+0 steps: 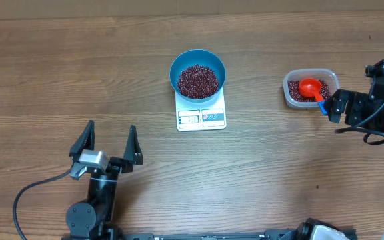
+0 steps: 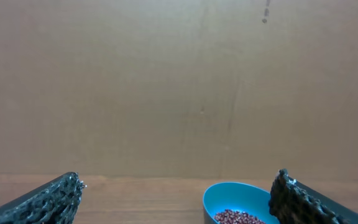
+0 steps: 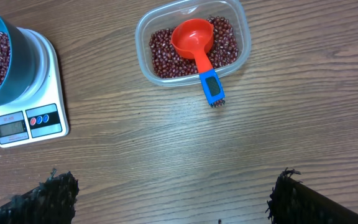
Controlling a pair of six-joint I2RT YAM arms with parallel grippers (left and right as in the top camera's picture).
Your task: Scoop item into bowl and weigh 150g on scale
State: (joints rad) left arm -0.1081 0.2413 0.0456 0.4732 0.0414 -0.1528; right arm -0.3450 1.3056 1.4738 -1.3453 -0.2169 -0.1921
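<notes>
The blue bowl (image 1: 179,67) stands on the white scale (image 1: 201,118) at the table's middle, with a heap of dark red beans (image 1: 197,81) inside. More beans (image 3: 163,53) fill a clear tub (image 1: 331,79) at the right, where a red scoop (image 1: 310,87) with a blue handle rests on them. My right gripper (image 1: 334,105) hangs open just right of the tub, nothing between its fingers (image 3: 294,199). My left gripper (image 1: 108,141) is open at the front left, well apart from the scale. In the left wrist view the bowl (image 2: 241,196) shows beside the right finger (image 2: 297,199).
The scale's display and buttons (image 3: 27,121) face the front edge. The scoop's blue handle (image 3: 212,85) sticks out over the tub's rim toward my right gripper. A black cable (image 1: 29,193) trails from the left gripper. Bare wood tabletop (image 1: 279,167) lies between the arms.
</notes>
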